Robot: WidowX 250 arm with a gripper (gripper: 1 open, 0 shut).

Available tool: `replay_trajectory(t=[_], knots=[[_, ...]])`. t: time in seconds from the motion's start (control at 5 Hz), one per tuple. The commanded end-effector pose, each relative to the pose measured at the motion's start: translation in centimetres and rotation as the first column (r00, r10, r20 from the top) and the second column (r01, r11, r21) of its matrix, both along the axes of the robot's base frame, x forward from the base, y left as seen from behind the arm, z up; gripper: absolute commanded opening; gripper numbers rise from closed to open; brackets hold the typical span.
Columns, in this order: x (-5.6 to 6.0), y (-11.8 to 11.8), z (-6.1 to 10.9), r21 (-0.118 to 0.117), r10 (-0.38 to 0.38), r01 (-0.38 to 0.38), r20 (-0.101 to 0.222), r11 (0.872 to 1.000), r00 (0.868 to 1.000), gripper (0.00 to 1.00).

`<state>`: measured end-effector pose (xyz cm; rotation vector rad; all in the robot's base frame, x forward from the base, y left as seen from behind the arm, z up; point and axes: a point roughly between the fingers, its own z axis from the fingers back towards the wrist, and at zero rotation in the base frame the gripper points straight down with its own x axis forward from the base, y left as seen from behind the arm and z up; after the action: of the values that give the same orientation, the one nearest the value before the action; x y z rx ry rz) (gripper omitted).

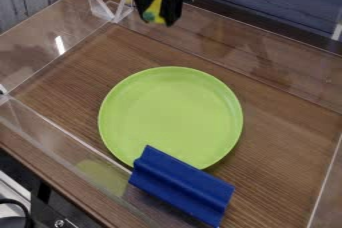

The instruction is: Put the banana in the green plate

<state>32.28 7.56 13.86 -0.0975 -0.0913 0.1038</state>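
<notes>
My pincer [158, 12] hangs near the top edge of the view, pointing straight down, its black fingers closed tight on the banana [155, 9]. The banana shows as a small yellow piece with a greenish tint, clamped between the fingers and held up off the wood, with nothing under it but bare table. How much of it sticks out below the fingers I cannot tell, since the picture is soft there.

The green plate [171, 118] lies flat on the brown wooden table [287, 142], in the middle of the view and well apart from my pincer, nearer to the camera than I am. Its face is bare; the banana is not in it.

At the plate's near edge sits a blue ridged block [179, 185], tilted at an angle, one corner overlapping the plate's rim as seen from here; whether it truly rests on the rim I cannot say.

Clear plastic walls [40, 42] stand around the table on the left, the back and the near side, with glare on them.
</notes>
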Motion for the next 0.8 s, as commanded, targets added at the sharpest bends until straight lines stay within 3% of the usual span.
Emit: replay_trajectory(t=[0.0,0.4,0.6], knots=[[-2.6,-2.3,2.2,-0.003,-0.048,0.048,0.042,0.999,0.998,0.0],[-7.4,-6.8,1.0,-0.026,-0.154,0.154,-0.004,0.988,0.988,0.0],[-8.7,-8.4,-0.6,-0.027,-0.192,0.191,-0.026,0.981,0.981,0.0]])
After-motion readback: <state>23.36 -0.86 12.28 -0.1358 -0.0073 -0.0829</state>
